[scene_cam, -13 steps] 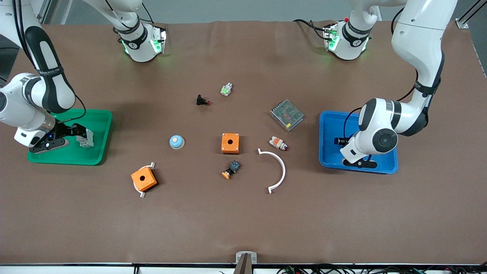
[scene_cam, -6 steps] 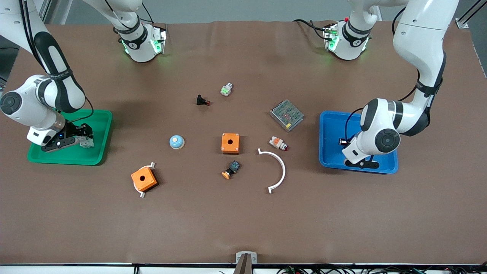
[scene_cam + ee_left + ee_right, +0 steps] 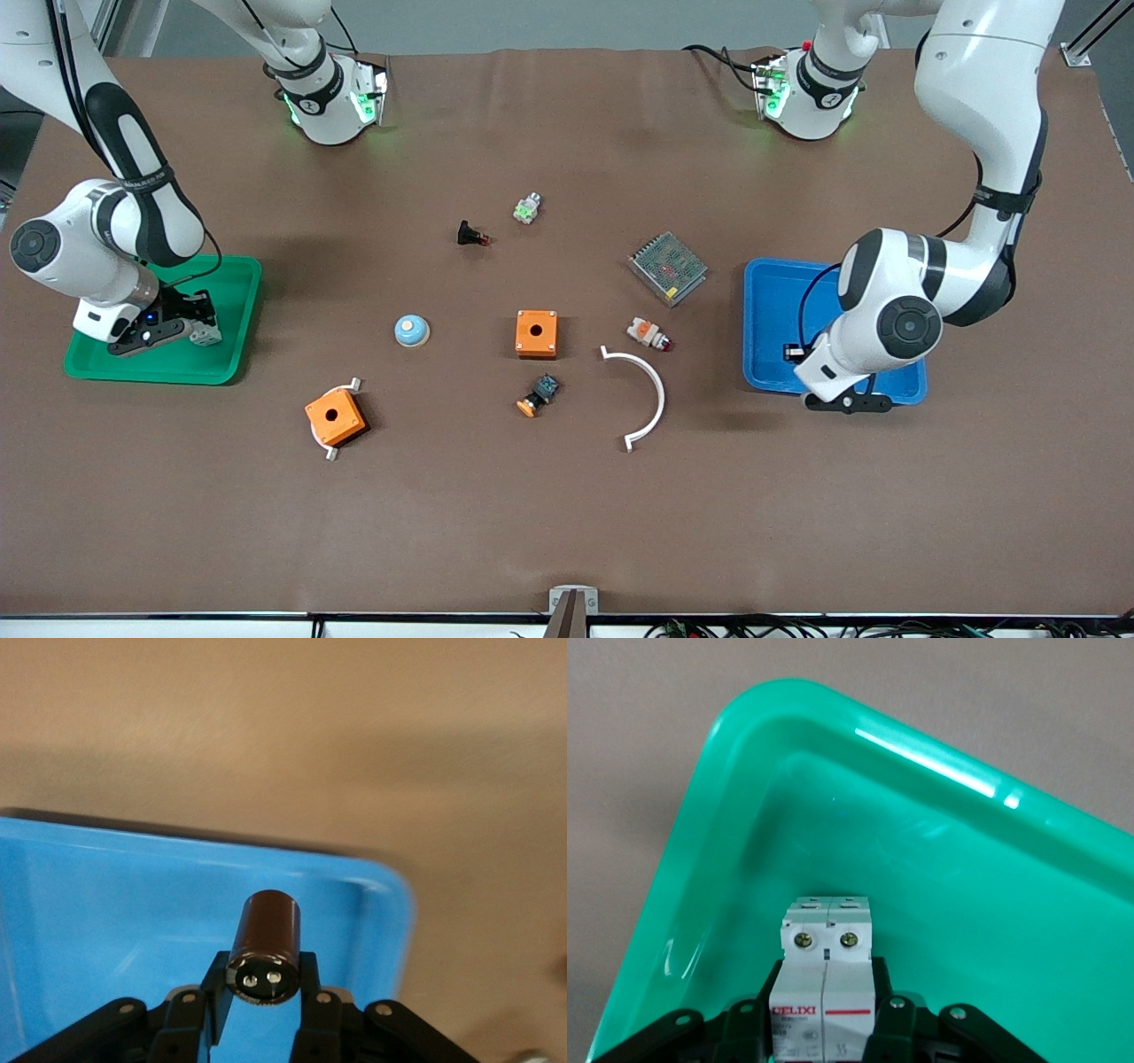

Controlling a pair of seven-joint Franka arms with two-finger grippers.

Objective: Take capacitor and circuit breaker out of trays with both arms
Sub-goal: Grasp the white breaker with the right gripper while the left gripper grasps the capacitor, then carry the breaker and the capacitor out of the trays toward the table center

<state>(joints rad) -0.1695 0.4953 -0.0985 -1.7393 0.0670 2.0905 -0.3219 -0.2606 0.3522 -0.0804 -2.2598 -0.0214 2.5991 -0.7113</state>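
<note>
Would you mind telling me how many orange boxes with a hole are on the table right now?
2. One orange box sits mid-table, between the blue-capped round part and the white-orange part. The other orange box lies nearer the front camera, toward the right arm's end. None seems hidden.

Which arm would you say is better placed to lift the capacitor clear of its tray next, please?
The left arm. Its left gripper is shut on the capacitor over the blue tray, while the right gripper is occupied, clamped on the circuit breaker in the green tray.
</note>
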